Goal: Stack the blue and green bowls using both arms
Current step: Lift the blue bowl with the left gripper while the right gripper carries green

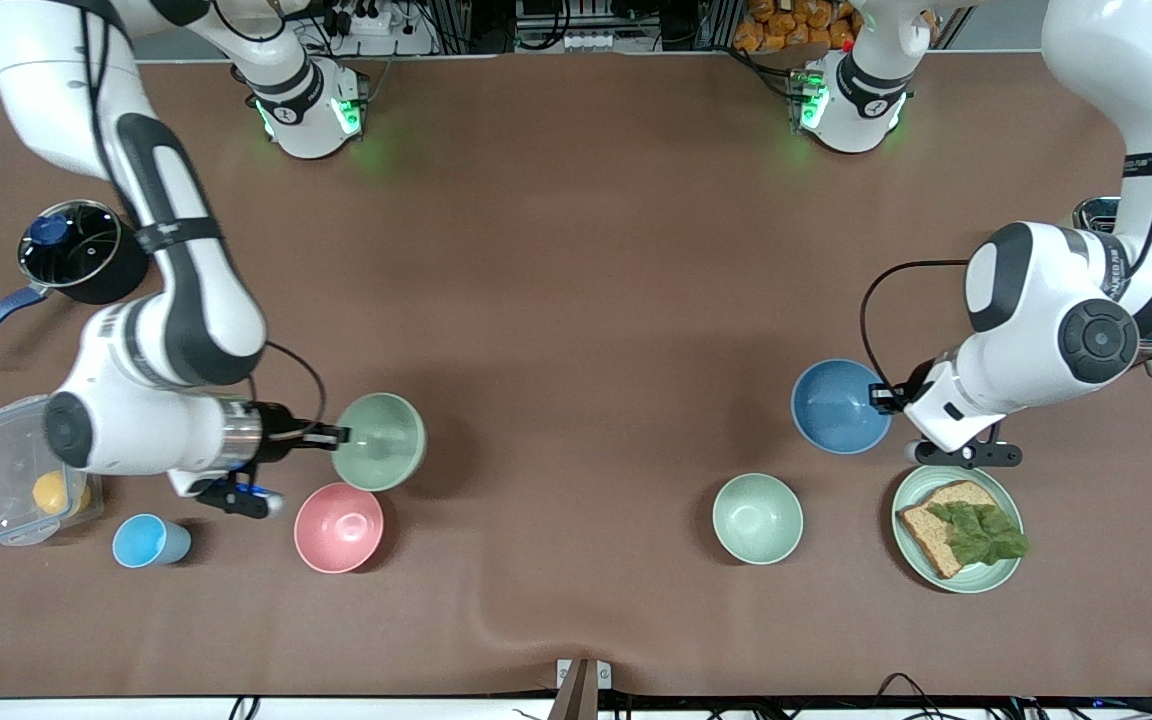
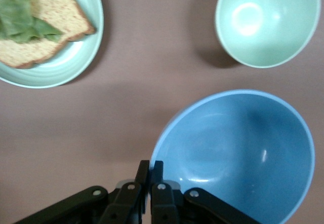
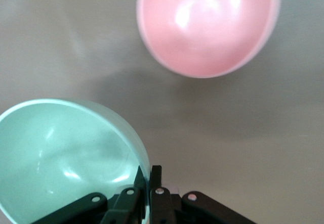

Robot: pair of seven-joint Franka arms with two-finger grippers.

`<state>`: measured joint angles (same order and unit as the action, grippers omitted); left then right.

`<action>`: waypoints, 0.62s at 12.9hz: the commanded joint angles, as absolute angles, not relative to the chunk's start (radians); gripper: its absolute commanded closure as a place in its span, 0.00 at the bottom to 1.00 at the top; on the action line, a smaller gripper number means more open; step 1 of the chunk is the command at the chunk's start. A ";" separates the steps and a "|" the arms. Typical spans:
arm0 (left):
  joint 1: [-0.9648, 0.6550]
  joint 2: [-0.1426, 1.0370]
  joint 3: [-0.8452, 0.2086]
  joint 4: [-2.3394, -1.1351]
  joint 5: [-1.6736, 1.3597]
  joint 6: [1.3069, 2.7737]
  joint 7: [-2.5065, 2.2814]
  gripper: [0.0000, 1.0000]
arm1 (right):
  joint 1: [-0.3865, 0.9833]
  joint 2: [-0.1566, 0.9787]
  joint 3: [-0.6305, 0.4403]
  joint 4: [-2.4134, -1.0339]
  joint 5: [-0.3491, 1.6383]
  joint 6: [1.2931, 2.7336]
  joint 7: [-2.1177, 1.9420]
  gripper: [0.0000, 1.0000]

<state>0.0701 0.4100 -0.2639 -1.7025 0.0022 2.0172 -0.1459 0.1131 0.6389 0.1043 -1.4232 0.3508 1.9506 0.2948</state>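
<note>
Both bowls gripped and raised, ahead of stacking. The right pincer is clenched on the rim of the green bowl, which hangs tilted above the worktop toward the right arm's end, beside a pink bowl that stands lower down. The left pincer is clenched on the rim of the blue bowl, held over bare worktop toward the left arm's end; a paler green bowl and a plate with bread and lettuce stand close by, nearer the front camera. In each wrist view the fingers pinch the bowl wall, one inside and one outside.

The step in hand appears to be the carry: both bowls are held but well apart. The next move likely calls for bringing them together over the open middle of the worktop, setting one down level, then centring the other above it before release. A rim-only grip may let a bowl swing.
</note>
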 commanded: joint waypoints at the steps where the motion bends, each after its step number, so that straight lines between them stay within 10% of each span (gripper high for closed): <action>1: 0.072 0.411 -0.285 -1.686 -0.026 1.996 -0.170 1.00 | 0.205 0.681 0.095 -1.401 0.380 2.052 0.423 0.97; 8: 0.009 0.425 -0.302 -1.634 -0.127 1.999 -0.299 1.00 | 0.474 0.807 0.080 -1.420 0.342 2.405 0.739 0.97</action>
<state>0.0267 0.4124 -0.3014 -1.6812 -0.1089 2.0172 -0.2508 0.4416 0.7674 0.0951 -1.4345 0.3505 2.3747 0.6734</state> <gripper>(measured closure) 0.952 0.956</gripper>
